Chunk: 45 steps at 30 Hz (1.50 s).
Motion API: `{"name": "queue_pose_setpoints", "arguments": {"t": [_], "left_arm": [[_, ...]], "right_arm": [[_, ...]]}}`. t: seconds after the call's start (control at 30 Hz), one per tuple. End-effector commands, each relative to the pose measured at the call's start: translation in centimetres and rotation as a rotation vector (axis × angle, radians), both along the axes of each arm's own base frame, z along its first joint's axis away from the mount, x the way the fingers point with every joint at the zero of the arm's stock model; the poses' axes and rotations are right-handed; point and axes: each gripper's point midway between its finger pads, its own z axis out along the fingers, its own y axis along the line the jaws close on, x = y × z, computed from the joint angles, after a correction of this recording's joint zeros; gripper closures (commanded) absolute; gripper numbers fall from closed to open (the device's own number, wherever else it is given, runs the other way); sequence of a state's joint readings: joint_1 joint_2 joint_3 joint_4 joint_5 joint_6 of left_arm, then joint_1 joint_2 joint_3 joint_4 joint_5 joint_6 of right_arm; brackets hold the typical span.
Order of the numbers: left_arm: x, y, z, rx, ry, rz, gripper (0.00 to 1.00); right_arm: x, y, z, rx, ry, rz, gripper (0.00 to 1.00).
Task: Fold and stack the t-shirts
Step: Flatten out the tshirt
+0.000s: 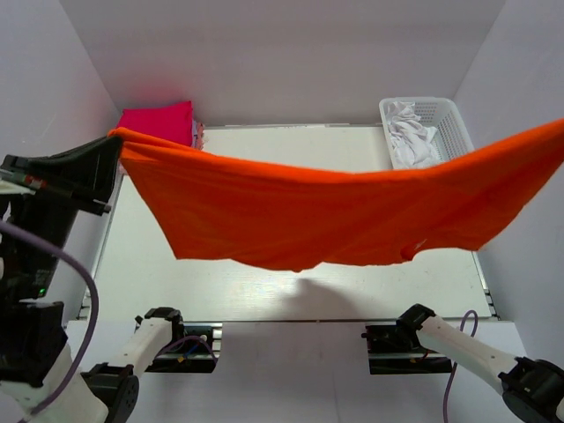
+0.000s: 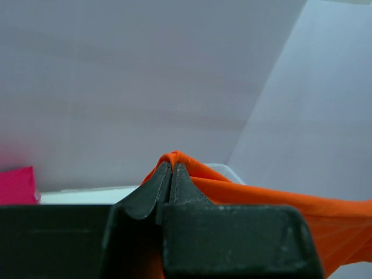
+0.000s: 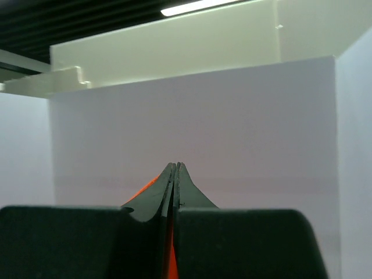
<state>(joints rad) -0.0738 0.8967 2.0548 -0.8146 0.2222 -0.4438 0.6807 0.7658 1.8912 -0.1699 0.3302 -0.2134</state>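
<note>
The bright orange-red t-shirt [image 1: 326, 207] hangs stretched in the air across the whole workspace, sagging in the middle above the table. My left gripper [image 1: 115, 139] is shut on its left corner, high at the left; in the left wrist view the cloth [image 2: 279, 200] bulges out over the closed tips of that gripper [image 2: 172, 164]. My right gripper [image 3: 176, 165] is shut on the other corner, with a sliver of orange cloth [image 3: 170, 256] between the fingers; it is outside the top view at the right edge. A folded magenta-pink t-shirt [image 1: 159, 121] lies at the back left. Lavender and light pink shirts are hidden.
A white plastic basket [image 1: 458, 119] holding white cloth [image 1: 412, 141] stands at the back right. White walls enclose the table [image 1: 150, 264] on three sides. The arm bases sit at the near edge.
</note>
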Motion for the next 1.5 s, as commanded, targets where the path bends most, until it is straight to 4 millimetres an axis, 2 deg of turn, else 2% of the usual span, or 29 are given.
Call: {"name": "queue_pose_setpoints", "arguments": {"t": [0.0,0.1,0.2,0.3,0.33,0.4,0.43,0.47,0.53,0.57,0.6,0.63,0.67,0.7,0.73,0.77,0.8,0.83,0.87,0.9,0.93,0.97,1.0,1.07,1.1,1.23,1.4,1.43,1.47], "left_arm": [[-3.2,-0.8,0.5,0.037,-0.043,-0.050,1.00],[-4.4,-0.7,0.6,0.036,-0.062,-0.050,1.00],[-5.4,-1.0,0.7,0.044,-0.078,-0.069,1.00],[-5.1,-1.1,0.2,0.048,-0.060,-0.078,1.00],[-3.9,-1.4,-0.9,0.053,-0.017,-0.089,1.00],[-3.4,-1.5,-1.7,0.044,-0.006,-0.093,1.00],[-1.3,-1.6,-3.0,0.037,0.040,-0.097,1.00],[-0.9,-1.7,-3.6,0.037,0.049,-0.098,1.00],[2.2,-1.8,-6.2,0.026,0.128,-0.093,1.00],[2.8,-1.8,-7.0,0.017,0.147,-0.097,1.00],[3.8,-1.9,-7.9,0.009,0.173,-0.100,1.00],[5.4,-2.1,-9.7,-0.004,0.204,-0.104,1.00],[5.5,-2.3,-10.4,-0.011,0.202,-0.116,1.00],[7.0,-2.4,-12.9,-0.019,0.255,-0.118,1.00],[7.9,-2.4,-13.8,-0.039,0.275,-0.110,1.00],[8.3,-2.2,-14.2,-0.042,0.266,-0.102,1.00],[9.5,-2.2,-16.4,-0.052,0.321,-0.093,1.00],[10.1,-2.0,-17.4,-0.064,0.345,-0.080,1.00],[11.0,-2.1,-18.1,-0.064,0.351,-0.079,1.00],[11.8,-2.1,-20.2,-0.063,0.394,-0.078,1.00],[13.0,-2.2,-21.7,-0.062,0.430,-0.076,1.00],[13.5,-2.1,-21.8,-0.064,0.414,-0.068,1.00],[14.5,-2.5,-23.9,-0.060,0.455,-0.078,1.00],[15.9,-2.7,-25.5,-0.070,0.491,-0.078,1.00],[16.4,-2.7,-26.2,-0.070,0.504,-0.078,1.00],[19.1,-2.1,-29.0,-0.074,0.575,-0.022,1.00],[22.2,-1.5,-31.8,-0.055,0.640,0.031,1.00],[22.9,-1.4,-31.5,-0.057,0.626,0.039,1.00],[23.8,-1.4,-32.3,-0.045,0.651,0.042,1.00]], "right_arm": [[-3.4,0.1,0.6,-0.022,-0.078,0.104,1.00],[-5.1,0.1,0.3,-0.036,-0.099,0.143,1.00],[-5.6,-0.4,0.1,-0.022,-0.101,0.137,1.00],[-4.8,-0.5,-0.4,-0.013,-0.079,0.109,1.00],[-4.0,-0.1,-1.0,-0.018,-0.061,0.103,1.00],[-2.3,0.6,-2.1,-0.014,-0.032,0.082,1.00],[-2.1,0.1,-2.5,0.002,-0.025,0.064,1.00],[0.2,1.3,-4.3,-0.010,0.025,0.048,1.00],[0.7,0.8,-4.9,0.025,0.026,0.015,1.00],[3.5,2.5,-7.6,-0.011,0.094,0.005,1.00],[3.5,2.2,-7.1,0.024,0.060,-0.006,1.00],[4.7,2.2,-7.9,0.032,0.090,-0.041,1.00],[6.6,2.5,-9.7,0.032,0.146,-0.082,1.00],[8.1,3.1,-11.0,0.037,0.171,-0.101,1.00],[9.9,3.1,-13.1,0.042,0.229,-0.153,1.00],[11.0,3.4,-14.3,0.044,0.261,-0.178,1.00],[12.0,3.7,-15.4,0.056,0.268,-0.196,1.00],[13.2,4.5,-17.2,0.033,0.300,-0.202,1.00],[14.0,5.0,-18.0,0.025,0.319,-0.207,1.00],[15.0,5.2,-19.7,0.024,0.351,-0.230,1.00],[15.5,5.4,-20.3,0.027,0.364,-0.232,1.00],[16.1,5.6,-20.7,0.034,0.369,-0.243,1.00],[16.8,5.6,-22.1,0.031,0.397,-0.272,1.00],[17.7,5.7,-23.1,0.030,0.406,-0.305,1.00],[18.8,6.1,-24.7,0.006,0.444,-0.328,1.00],[21.1,7.2,-27.8,-0.043,0.504,-0.374,1.00],[24.2,8.0,-29.7,-0.072,0.556,-0.447,1.00],[24.4,8.1,-29.3,-0.067,0.545,-0.451,1.00],[25.6,8.3,-30.3,-0.093,0.570,-0.474,1.00]]}}
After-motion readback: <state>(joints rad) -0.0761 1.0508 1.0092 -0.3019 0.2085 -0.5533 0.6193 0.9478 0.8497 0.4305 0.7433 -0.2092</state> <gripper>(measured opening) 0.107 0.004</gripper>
